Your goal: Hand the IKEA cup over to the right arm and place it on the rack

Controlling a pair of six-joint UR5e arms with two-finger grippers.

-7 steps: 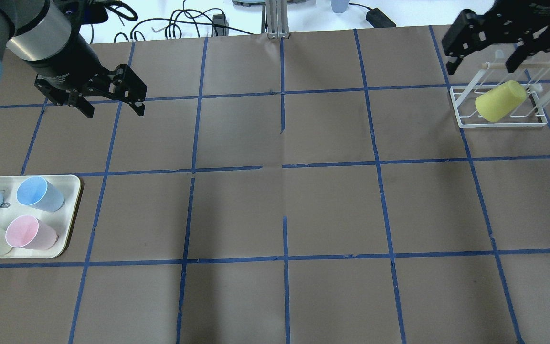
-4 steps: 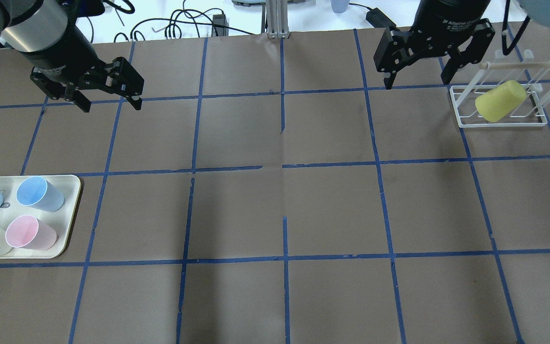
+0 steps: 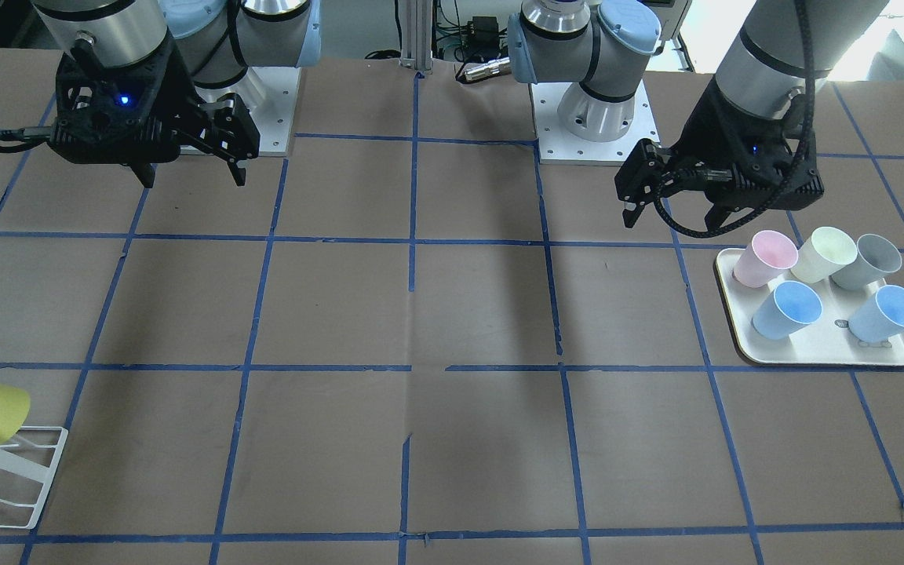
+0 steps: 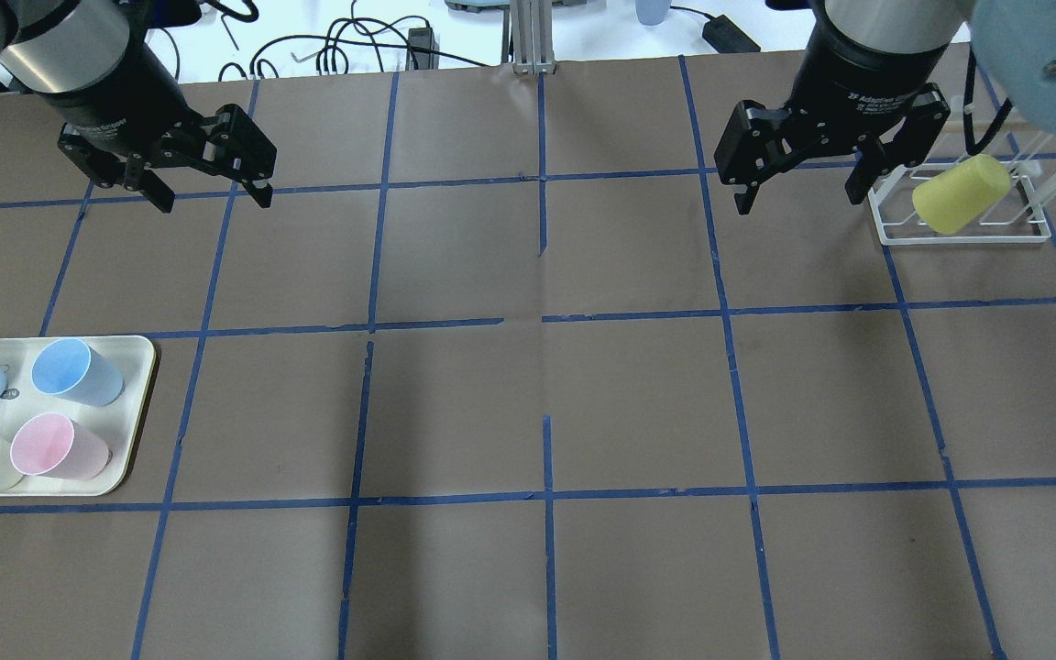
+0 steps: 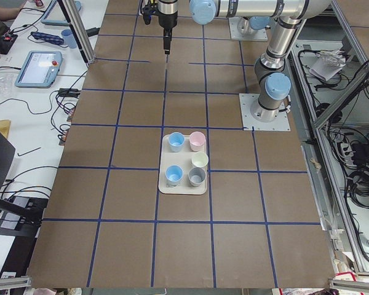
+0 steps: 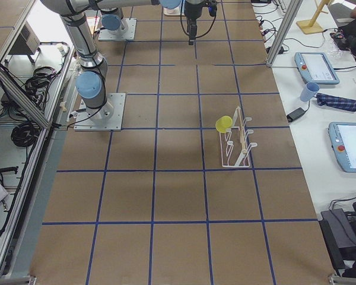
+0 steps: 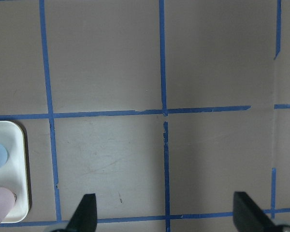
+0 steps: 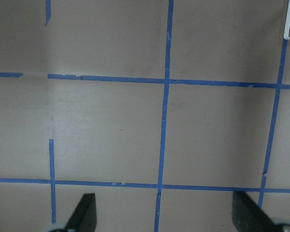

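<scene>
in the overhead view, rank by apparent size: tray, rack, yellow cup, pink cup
1. tray, though cropped at the frame edge
2. rack
3. yellow cup and pink cup: they look alike, so no ranking between them

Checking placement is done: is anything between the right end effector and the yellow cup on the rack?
Nothing visible. The yellow cup lies tilted on the white wire rack; the open right end effector hangs beside it.

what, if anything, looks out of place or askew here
Nothing stands out. The IKEA cup rests tilted on the rack, as racks hold cups; the other cups stand on their tray; the left gripper and right gripper hang open, empty.
</scene>
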